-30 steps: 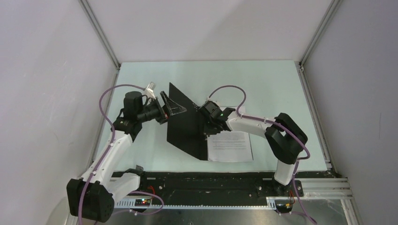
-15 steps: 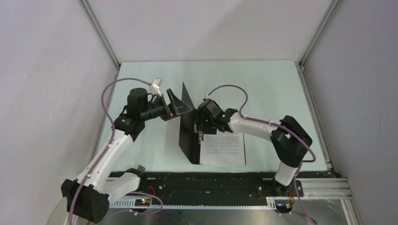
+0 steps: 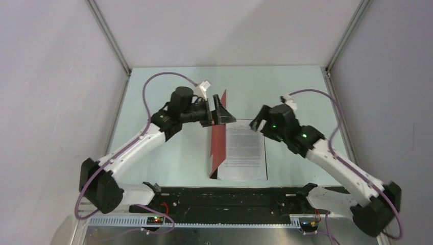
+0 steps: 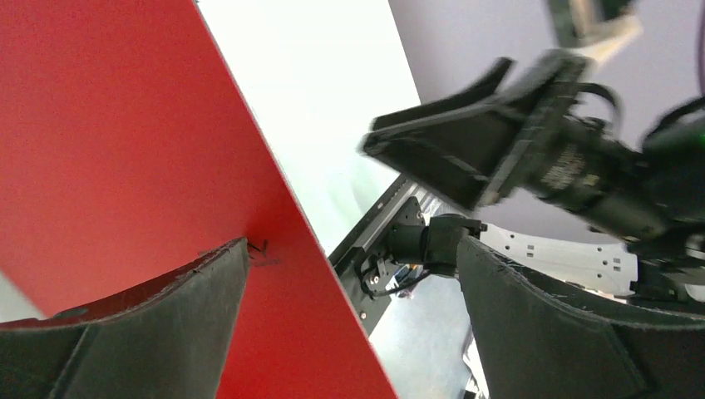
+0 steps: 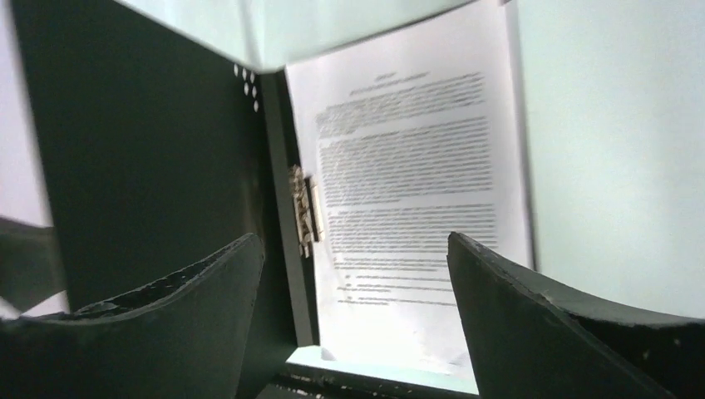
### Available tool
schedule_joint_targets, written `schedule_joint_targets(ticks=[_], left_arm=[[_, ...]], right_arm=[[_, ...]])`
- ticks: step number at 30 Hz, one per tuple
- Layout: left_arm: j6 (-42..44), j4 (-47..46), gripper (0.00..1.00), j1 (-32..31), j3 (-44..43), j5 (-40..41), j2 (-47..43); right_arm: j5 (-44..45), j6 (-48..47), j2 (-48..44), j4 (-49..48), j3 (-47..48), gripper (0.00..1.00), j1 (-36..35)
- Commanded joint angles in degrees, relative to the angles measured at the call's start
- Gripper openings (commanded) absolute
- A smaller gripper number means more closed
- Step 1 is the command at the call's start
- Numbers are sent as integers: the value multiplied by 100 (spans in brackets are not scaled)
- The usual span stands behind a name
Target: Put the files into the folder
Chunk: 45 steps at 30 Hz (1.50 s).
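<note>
The folder's cover (image 3: 218, 145) stands nearly upright on its spine, red outside facing left. The files (image 3: 246, 150), white printed sheets, lie flat on the folder's right half. My left gripper (image 3: 223, 109) is open at the cover's far end; in the left wrist view one finger (image 4: 166, 332) rests against the red face (image 4: 125, 141). My right gripper (image 3: 259, 121) hangs open above the files' far right corner, holding nothing. Seen from the right wrist, the black inside cover (image 5: 150, 150), the metal spine clip (image 5: 305, 214) and the files (image 5: 407, 166) lie below the right gripper (image 5: 356, 236).
The pale green table (image 3: 291, 92) is walled by white panels on the left, back and right. A black rail (image 3: 230, 196) runs along the near edge, just below the folder's near end.
The cover has swung from leaning open on the left to nearly upright, pushed right by my left gripper. My right gripper opened and pulled back right off the spine.
</note>
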State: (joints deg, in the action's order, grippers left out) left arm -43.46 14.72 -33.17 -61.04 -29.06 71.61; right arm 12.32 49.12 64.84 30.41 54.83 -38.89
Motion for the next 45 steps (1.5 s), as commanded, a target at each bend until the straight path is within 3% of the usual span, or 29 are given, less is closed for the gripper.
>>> schedule_joint_targets(ticks=[1, 4, 8, 13, 18, 22, 27, 31, 36, 45], left_arm=[[-42, -1029, 100, -379, -119, 101, 634], [-413, -2082, 100, -469, 82, 103, 1222], [-388, -2556, 100, -536, 173, 192, 1945], [-202, -2784, 100, -544, 189, 324, 2750], [-1, -2806, 100, -543, 252, 625, 2956], [350, -2108, 100, -539, 76, 1024, 2555], [1204, -754, 100, -511, -20, 1950, 1446], [1449, 89, 100, -385, -82, 2122, 647], [1485, 996, 100, -226, 217, 2958, -535], [1740, 1581, 100, 320, 812, 3443, -1554]], right_arm=[[846, -189, -1164, 1019, -87, 87, 448], [908, -270, -1811, 1400, -94, 88, 676], [931, -266, -2224, 1770, -95, 90, 847], [997, -225, -2331, 2060, -91, 90, 872], [886, -259, -2186, 2024, -115, 91, 869], [670, -310, -1908, 1775, -201, 92, 867], [417, -506, -1553, 1293, -211, 99, 837], [275, -527, -1291, 1027, -209, 100, 788], [255, -571, -980, 500, -210, 99, 604], [-75, -562, -399, -106, -211, 100, 417]])
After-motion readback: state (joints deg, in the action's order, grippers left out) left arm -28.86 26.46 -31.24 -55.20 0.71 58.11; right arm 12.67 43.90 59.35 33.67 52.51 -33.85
